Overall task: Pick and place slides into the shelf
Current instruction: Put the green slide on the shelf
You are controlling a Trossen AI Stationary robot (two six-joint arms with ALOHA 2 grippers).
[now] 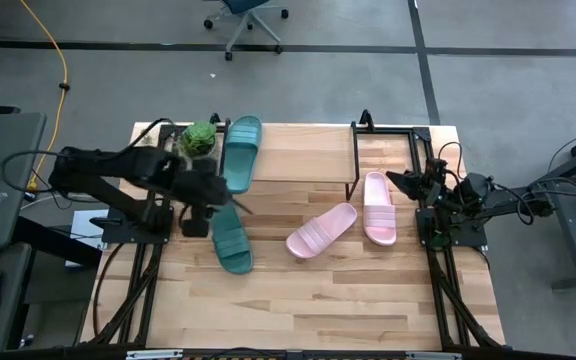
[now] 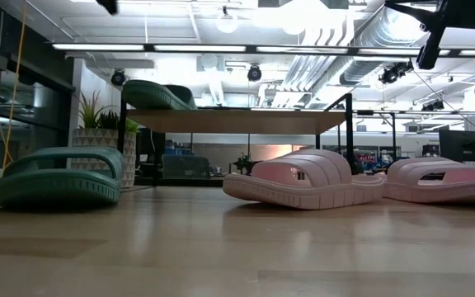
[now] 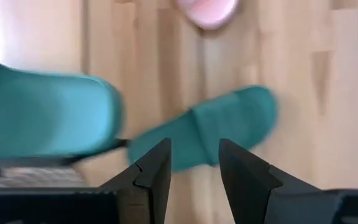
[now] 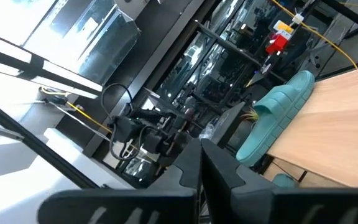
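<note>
High view: I see the shelf (image 1: 298, 150) across the upper middle of the frame, light plank top on black legs. One teal slide (image 1: 242, 152) lies on its top at the left end, just beside a small potted plant (image 1: 199, 139). Nothing else on the plank that I can see.

Second teal slide (image 1: 232, 240) is on the table (image 1: 318, 310), lower left of the shelf, angled. Two pink slides are right of centre: one tilted (image 1: 320, 231), one roughly straight (image 1: 378, 207) near the shelf's right legs, close together at the tilted one's heel end but I can't tell if they touch.

Left gripper (image 1: 211, 193) hangs between the two teal slides, above the upper end of the one on the table. Left wrist view shows its fingers (image 3: 154, 171) parted with a clear gap, nothing between them, teal slide on the table below.

Right gripper (image 1: 416, 183) is parked at the right edge of the table, near the straight pink slide. Right wrist view shows its jaws pressed together, empty.

Low view: teal slide sits on the plank at upper left, space under the shelf holds no slide.
</note>
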